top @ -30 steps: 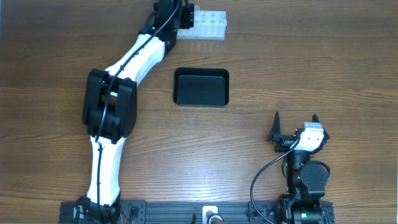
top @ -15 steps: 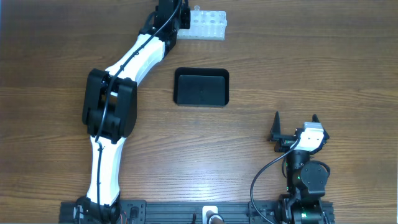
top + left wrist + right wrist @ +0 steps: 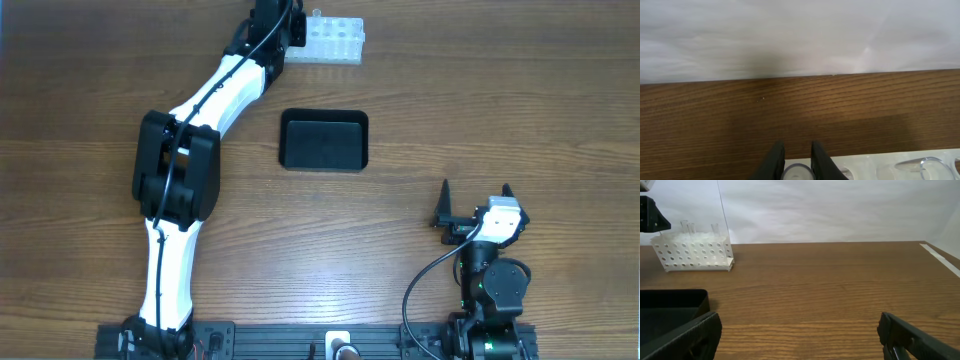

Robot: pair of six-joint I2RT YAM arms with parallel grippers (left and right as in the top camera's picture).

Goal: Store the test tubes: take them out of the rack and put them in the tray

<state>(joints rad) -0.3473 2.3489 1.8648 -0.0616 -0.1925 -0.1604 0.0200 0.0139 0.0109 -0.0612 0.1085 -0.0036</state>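
Settling at the rack's [image 3: 335, 42] left end, the left tool [image 3: 798, 146] now pinches a test tube [image 3: 798, 174], ready for lifting; the right tool [image 3: 476, 192] stays spread.

A brown wooden table [image 3: 500, 110] with the grain running left to right carries everything. At its far edge, just left of centre, stands a white perforated rack [image 3: 335, 42] (its long side parallel to that edge). A black rectangular tray [image 3: 323, 140] lies flat nearer the middle, well apart from the rack. A black mounting rail [image 3: 300, 335] runs along the near edge.
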